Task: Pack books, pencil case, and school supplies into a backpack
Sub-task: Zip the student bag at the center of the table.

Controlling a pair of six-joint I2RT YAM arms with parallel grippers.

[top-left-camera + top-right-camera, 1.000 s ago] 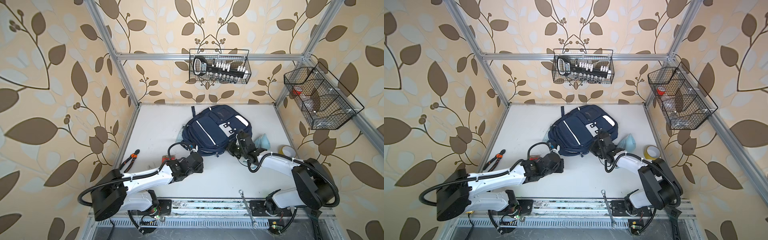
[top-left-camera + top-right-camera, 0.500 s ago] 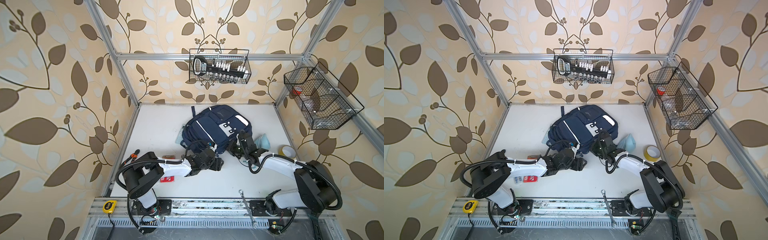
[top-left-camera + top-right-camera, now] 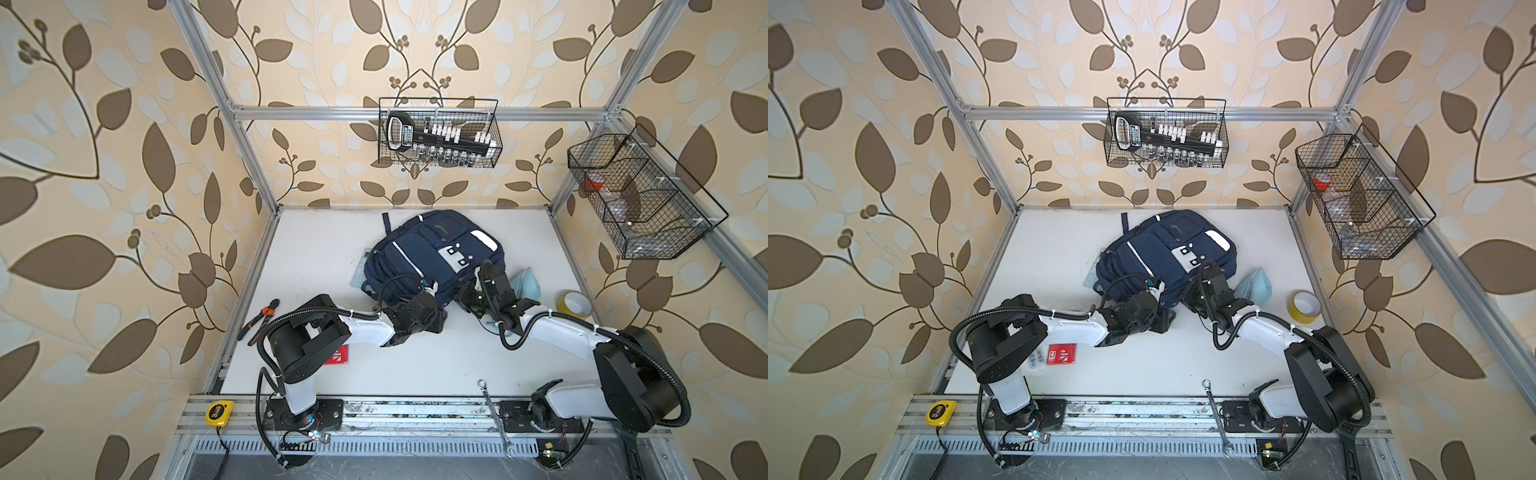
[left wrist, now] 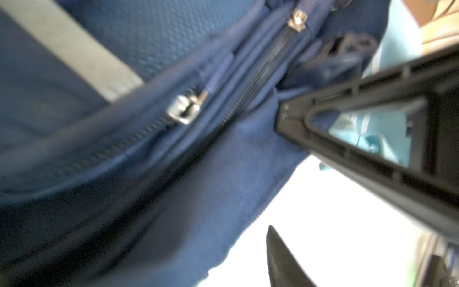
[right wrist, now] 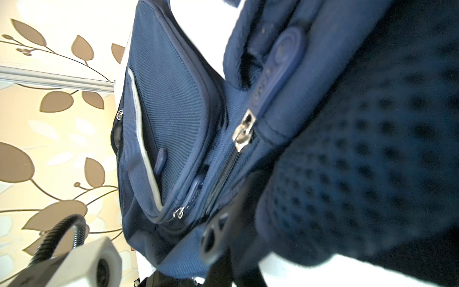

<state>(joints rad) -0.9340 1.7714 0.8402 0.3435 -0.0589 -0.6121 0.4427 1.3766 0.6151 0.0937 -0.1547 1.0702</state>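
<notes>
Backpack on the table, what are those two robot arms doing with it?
The robot is working at the near edge of the navy backpack, by its zippers. The left tool is open beside the fabric, holding nothing. The right tool is shut right at the backpack's edge. The red booklet and teal pencil case lie on the table, not packed yet.

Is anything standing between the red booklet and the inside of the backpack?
Yes. The backpack shows no opening: the zipper stretches seen by both wrist cameras are closed. The left arm also partly hides the red booklet in a top view.
</notes>
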